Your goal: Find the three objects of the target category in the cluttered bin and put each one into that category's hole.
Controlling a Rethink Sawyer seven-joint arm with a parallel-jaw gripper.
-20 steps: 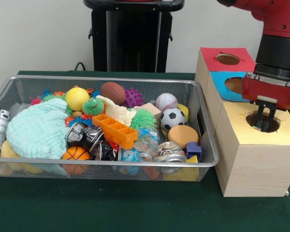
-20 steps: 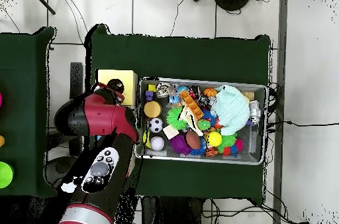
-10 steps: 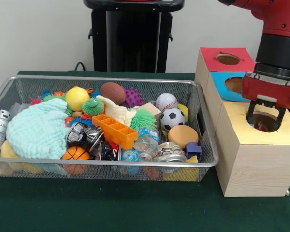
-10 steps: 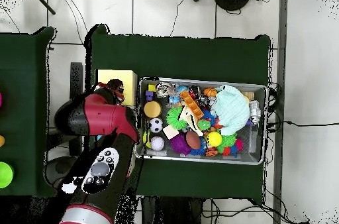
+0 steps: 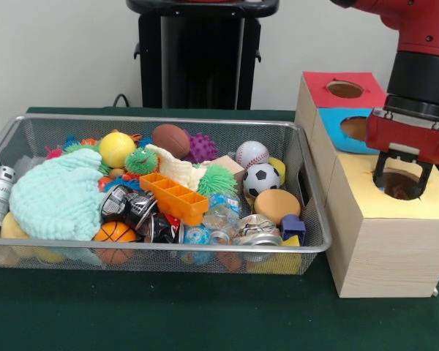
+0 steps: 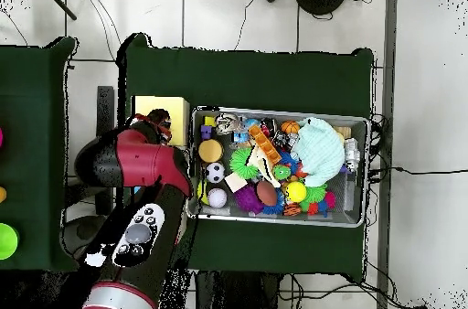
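Observation:
In the front view my gripper (image 5: 402,175) hangs open just above the round hole (image 5: 401,186) in the yellow-topped wooden box (image 5: 435,201). Nothing sits between its fingers, and the hole looks dark. The wire mesh bin (image 5: 154,247) to the left holds a soccer ball (image 5: 262,178), a baseball (image 5: 252,153), a brown football (image 5: 170,139), a small basketball (image 5: 114,234), a yellow ball (image 5: 117,148) and an orange tray (image 5: 174,196). In the overhead view the red arm (image 6: 137,164) hides the gripper beside the yellow box (image 6: 161,108), left of the bin (image 6: 274,111).
Behind the yellow box stand a blue-topped box (image 5: 351,129) and a red-topped box (image 5: 344,89), each with a hole. A mint knitted cloth (image 5: 58,194), crushed cans (image 5: 252,234), spiky balls (image 5: 216,179) and a blue block (image 5: 293,227) crowd the bin. Green cloth covers the table.
The gripper went from shut to open over the yellow hole. A reddish thing seen in the hole half a second ago still shows. The bin's contents have not moved.

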